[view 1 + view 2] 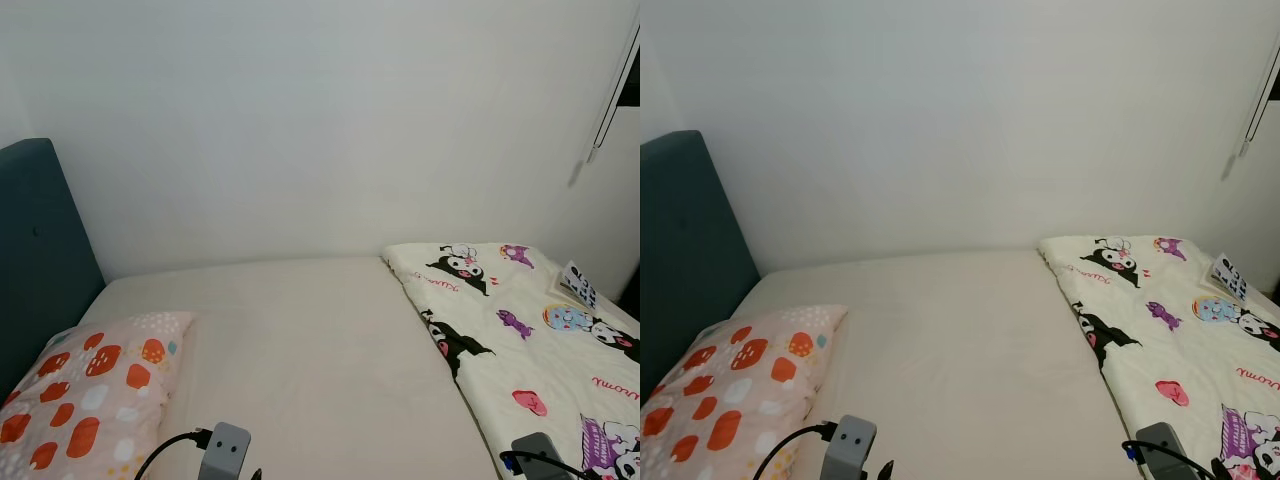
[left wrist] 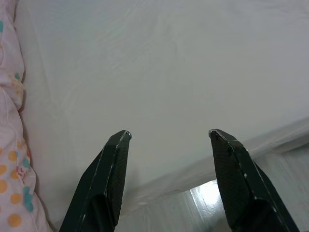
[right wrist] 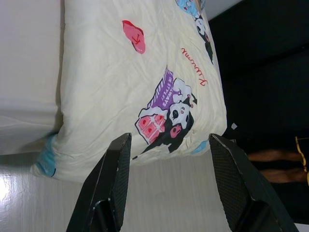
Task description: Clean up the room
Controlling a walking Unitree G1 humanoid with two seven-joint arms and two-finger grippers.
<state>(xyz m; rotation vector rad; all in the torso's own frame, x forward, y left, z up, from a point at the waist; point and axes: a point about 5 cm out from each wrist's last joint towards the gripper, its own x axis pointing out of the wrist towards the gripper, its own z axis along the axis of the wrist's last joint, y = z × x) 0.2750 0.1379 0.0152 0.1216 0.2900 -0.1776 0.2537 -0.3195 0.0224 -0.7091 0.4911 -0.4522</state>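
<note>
A bed with a cream sheet (image 1: 300, 350) lies before me. On its right part lies a folded cream blanket (image 1: 530, 340) printed with cartoon figures. A pink pillow (image 1: 90, 400) with red and orange spots rests at the left, by the headboard. My left gripper (image 2: 169, 137) hangs open over the sheet's near edge, close to the pillow (image 2: 9, 159). Over the blanket's near corner (image 3: 140, 92) my right gripper (image 3: 169, 137) is open too, holding nothing. Both wrists (image 1: 225, 452) (image 1: 535, 455) peek in at the bottom of the head view.
A dark teal headboard (image 1: 35, 260) stands at the left. A white wall (image 1: 320, 120) runs behind the bed. A small printed card (image 1: 578, 285) lies on the blanket's far right. Pale floor (image 2: 231, 208) shows below the bed edge, and a dark area (image 3: 265, 72) sits beside the blanket.
</note>
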